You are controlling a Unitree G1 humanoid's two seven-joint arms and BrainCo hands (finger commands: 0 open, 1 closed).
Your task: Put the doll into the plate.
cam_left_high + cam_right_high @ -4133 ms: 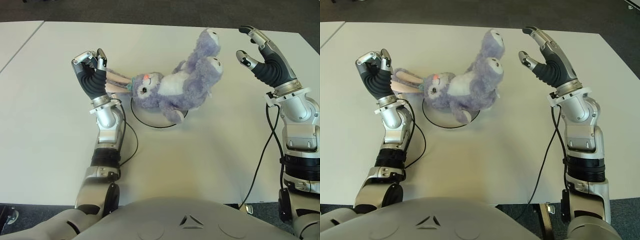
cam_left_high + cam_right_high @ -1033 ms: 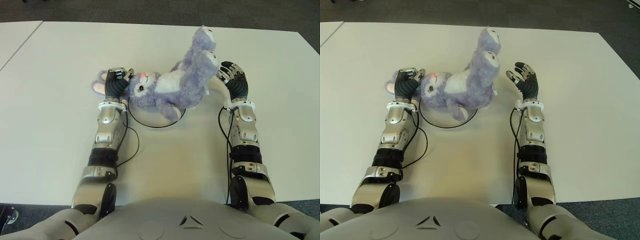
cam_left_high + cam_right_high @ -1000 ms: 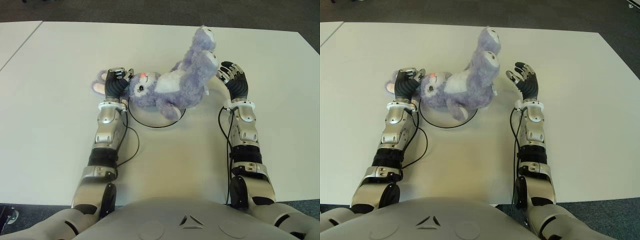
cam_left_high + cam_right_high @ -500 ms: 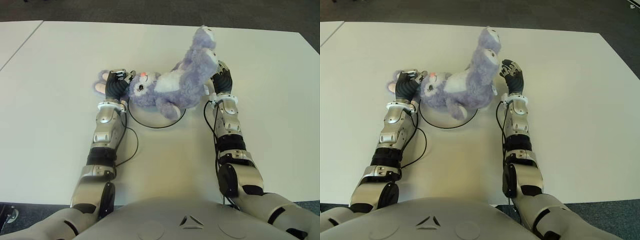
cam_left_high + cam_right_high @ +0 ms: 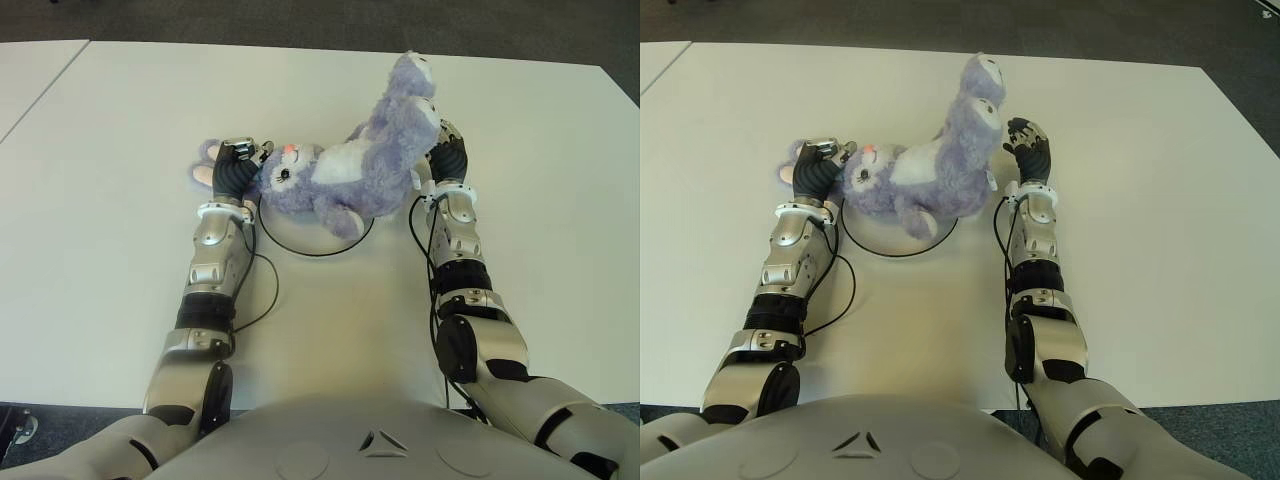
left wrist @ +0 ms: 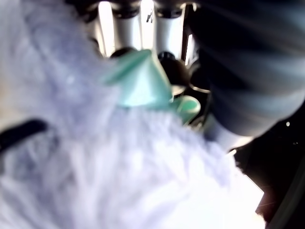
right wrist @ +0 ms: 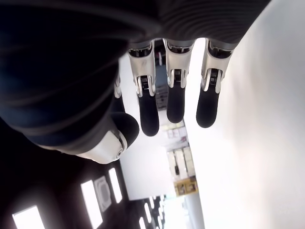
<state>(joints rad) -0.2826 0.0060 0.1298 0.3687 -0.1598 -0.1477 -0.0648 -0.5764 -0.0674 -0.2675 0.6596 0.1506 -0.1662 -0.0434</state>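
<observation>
We see the doll (image 5: 345,175) lying across the plate (image 5: 316,244) on the worktop (image 5: 120,200), left robot hand (image 5: 232,167) at its head, right robot hand (image 5: 447,155) beside its legs.

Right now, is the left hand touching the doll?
Touching. In the left wrist view, the left hand has its fingers curled directly against the doll and its purple fur.

Both eye views look forward and down from the head, sharing the white table (image 5: 120,150), both arms and the robot's own chest at the near edge. The left wrist camera sits pressed against the doll (image 6: 95,167); the right wrist camera looks along its own fingers (image 7: 174,95).
</observation>
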